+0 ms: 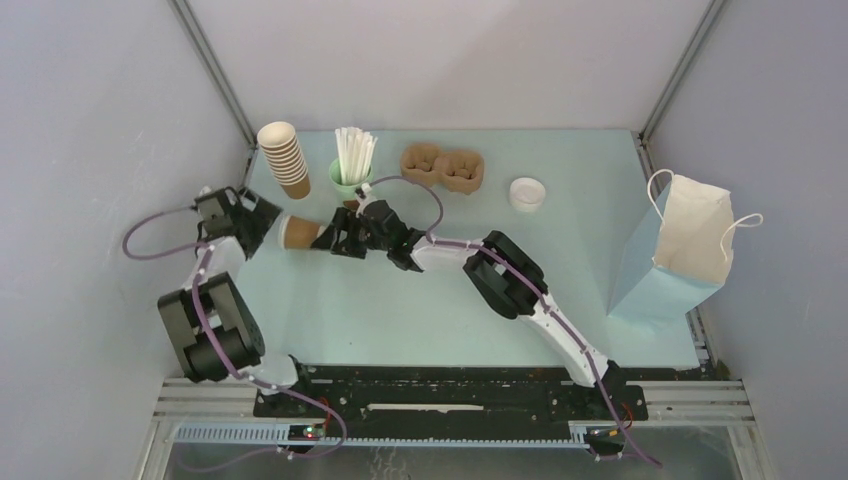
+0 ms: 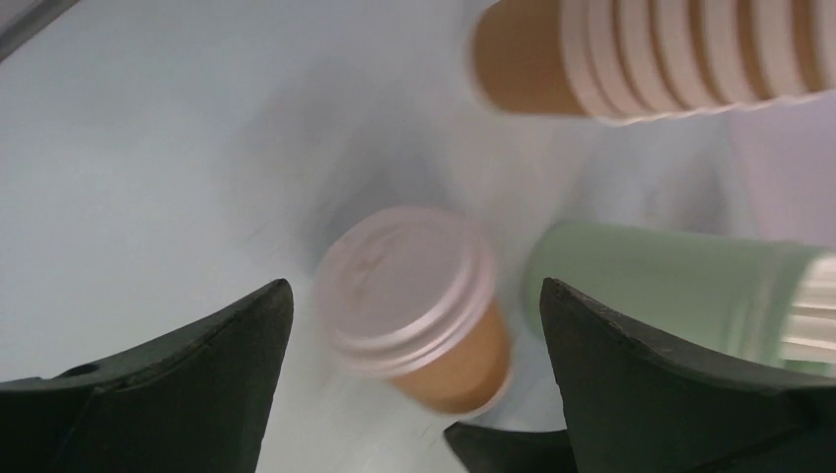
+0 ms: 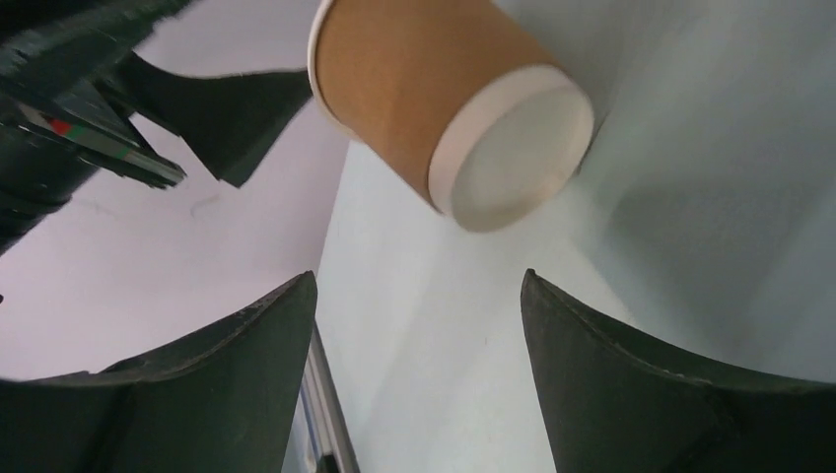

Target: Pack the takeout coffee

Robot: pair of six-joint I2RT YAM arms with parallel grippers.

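Look at me now: my left arm [image 1: 212, 325] and right arm [image 1: 520, 285] are chunky black joint blocks joined by white links, a purple cable [image 1: 128, 243] trailing along each, tiny red and green lights [image 1: 312, 432] by the black rail [image 1: 450, 392], fingers [image 2: 187, 384] dark, broad, tapering.

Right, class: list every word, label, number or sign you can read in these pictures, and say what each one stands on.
No readable text in any view.
Lid of the takeout coffee: faint raised marks, too blurred to read.
Paper bag, stack of cups, pulp carrier: no print visible.
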